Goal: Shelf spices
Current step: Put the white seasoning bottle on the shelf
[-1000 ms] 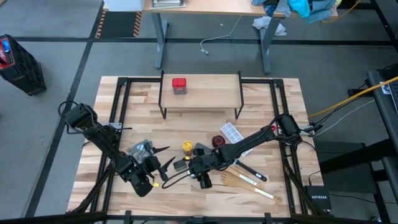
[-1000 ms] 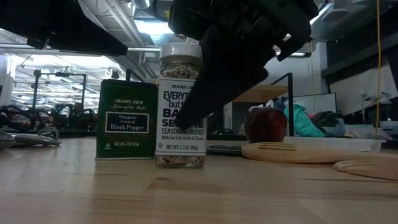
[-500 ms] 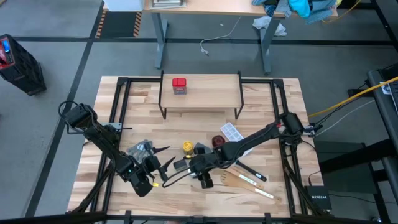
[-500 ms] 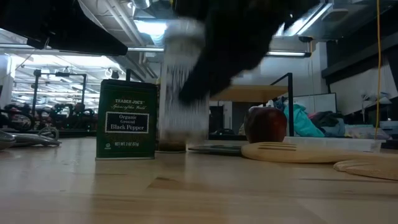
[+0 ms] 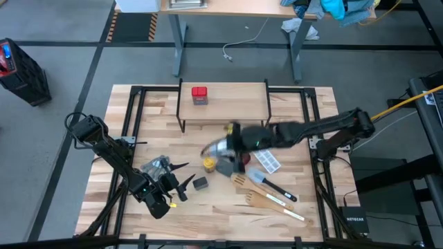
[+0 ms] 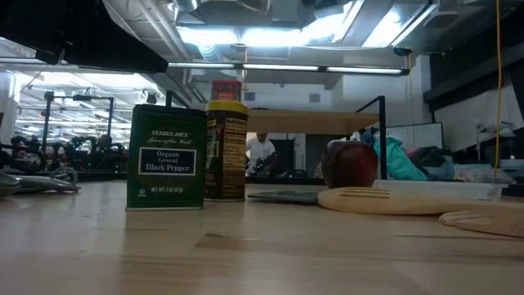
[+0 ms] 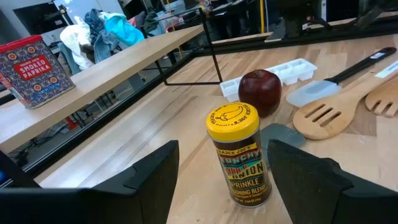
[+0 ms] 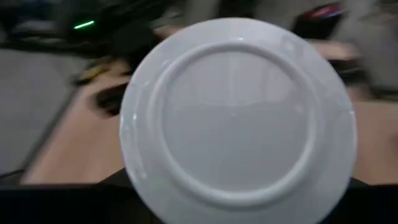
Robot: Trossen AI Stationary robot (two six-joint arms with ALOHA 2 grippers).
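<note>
Floor: grey, smooth, with a dark mat (image 5: 135, 26) at the far left and a black crate (image 5: 23, 71) with red and blue items beside it. Furniture: light-topped desk on grey metal legs (image 5: 181, 38) beyond the work table, bundled blue and white cloth (image 5: 325, 10) on its right end, a pale cable (image 5: 239, 47) loose on the floor beneath. Ceiling: exposed ducts and bright strip lights (image 6: 246, 37); a person in a white top (image 6: 260, 150) stands far off in the room.
</note>
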